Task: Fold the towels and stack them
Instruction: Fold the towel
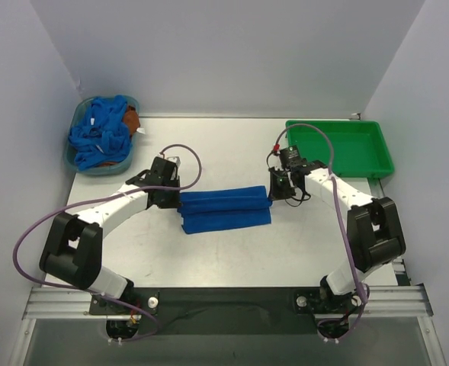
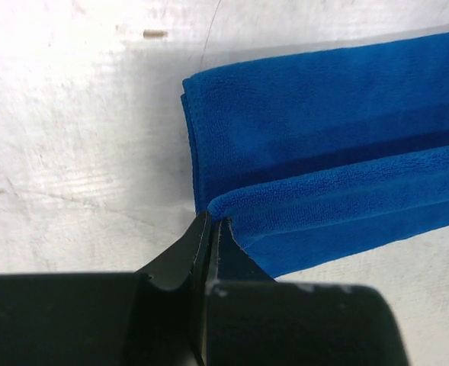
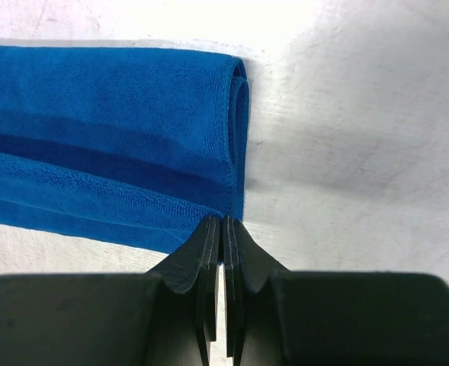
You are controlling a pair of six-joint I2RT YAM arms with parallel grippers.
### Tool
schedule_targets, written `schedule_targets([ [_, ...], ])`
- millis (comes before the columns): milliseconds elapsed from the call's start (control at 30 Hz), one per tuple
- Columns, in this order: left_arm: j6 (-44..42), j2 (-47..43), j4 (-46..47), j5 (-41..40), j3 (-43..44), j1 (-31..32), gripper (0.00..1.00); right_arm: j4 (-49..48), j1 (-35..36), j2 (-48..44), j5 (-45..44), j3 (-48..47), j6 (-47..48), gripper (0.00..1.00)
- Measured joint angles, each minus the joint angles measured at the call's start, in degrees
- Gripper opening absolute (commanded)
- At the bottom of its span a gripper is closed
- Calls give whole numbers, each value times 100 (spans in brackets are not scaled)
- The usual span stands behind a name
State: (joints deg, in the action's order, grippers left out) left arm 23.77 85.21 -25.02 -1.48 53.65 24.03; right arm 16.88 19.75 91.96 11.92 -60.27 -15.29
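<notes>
Overhead, item one: a folded towel, royal blue, lying as a long doubled strip at the middle of the table between the two arms. Item two: a heap of unfolded towels in a teal basin at the far left corner, with an orange-brown cloth tucked beside them. Item three: a green tray at the far right, no towel in it. Progress, as judged: one towel partly folded, no stack begun, several towels left in the basin. The left gripper sits at the strip's left end, the right gripper at its right end. Left wrist view: fingers pressed together, tips meeting the near left corner of the towel's raised upper layer and apparently pinching its hem; the lower layer lies flat beyond. Right wrist view: fingers likewise pressed together, tips at the near right corner where the doubled layers end. A pinch on the hem looks likely, though the contact is slight.
</notes>
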Motion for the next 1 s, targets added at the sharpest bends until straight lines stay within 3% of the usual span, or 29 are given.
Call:
schedule_targets([
  [367, 428, 411, 125, 205, -455, 37, 6, -166, 61, 605, 31, 179, -61, 1],
  [400, 455, 389, 146, 208, -474, 37, 13, -175, 61, 608, 31, 179, -63, 10],
  [467, 505, 278, 164, 221, -551, 46, 24, -197, 68, 603, 22, 179, -70, 17],
  [533, 549, 79, 131, 212, -664, 74, 39, -208, 92, 592, -52, 186, -72, 34],
  [600, 570, -188, -9, 195, -756, 111, 56, -205, 127, 503, -131, 240, -22, 50],
  [633, 573, -343, -94, 192, -787, 131, 69, -186, 146, 415, -170, 271, -20, 52],
  [733, 656, -975, -315, 153, -822, 240, 75, -98, 216, 13, -297, 323, 15, 53],
  [867, 732, -1853, -398, 122, -798, 369, 72, -74, 393, -581, -361, 243, 17, 50],
  [1000, 732, -1840, -426, 33, -503, 396, 67, -57, 566, -570, -352, -166, 11, 33],
])
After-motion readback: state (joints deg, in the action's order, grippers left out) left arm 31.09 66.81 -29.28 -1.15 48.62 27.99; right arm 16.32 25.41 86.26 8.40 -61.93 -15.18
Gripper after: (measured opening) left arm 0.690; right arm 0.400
